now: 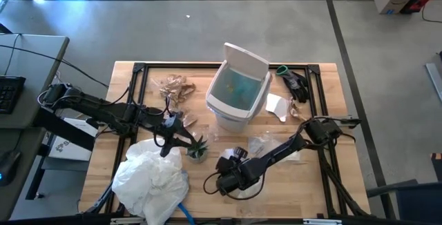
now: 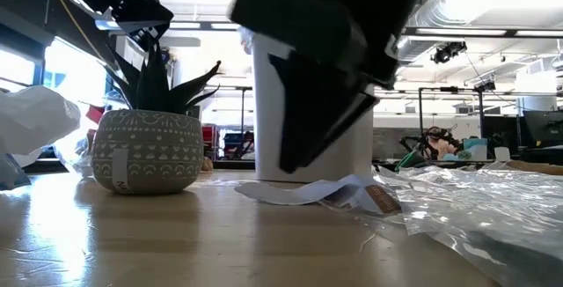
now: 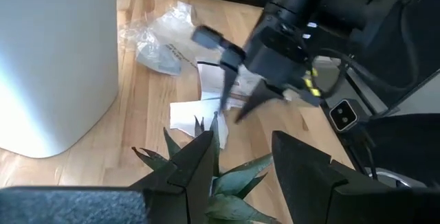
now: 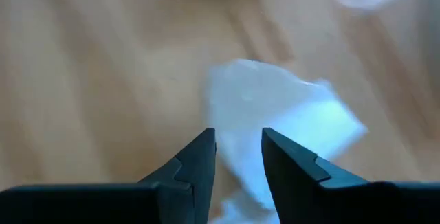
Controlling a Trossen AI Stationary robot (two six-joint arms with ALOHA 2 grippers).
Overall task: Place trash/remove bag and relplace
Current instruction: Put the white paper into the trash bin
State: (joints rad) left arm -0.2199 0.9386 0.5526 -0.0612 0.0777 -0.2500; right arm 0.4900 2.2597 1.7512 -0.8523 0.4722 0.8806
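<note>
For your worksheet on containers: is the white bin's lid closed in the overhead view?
No: the white bin stands with its lid tipped up, showing a bluish liner inside.

A robotics lab: a wooden surface (image 1: 131, 73) on polished concrete floor (image 1: 207, 25), exposed silver ducting (image 2: 475, 5) overhead, equipment racks (image 2: 449, 111) filling the open hall behind.

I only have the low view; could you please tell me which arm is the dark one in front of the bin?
Observer: The right gripper, open over a white scrap.
Operator: And where is the left one?
Observer: The left gripper is open at the plant's leaves.
Operator: Is the bin lined?
Observer: Yes, a blue bag sits inside the bin.
</note>
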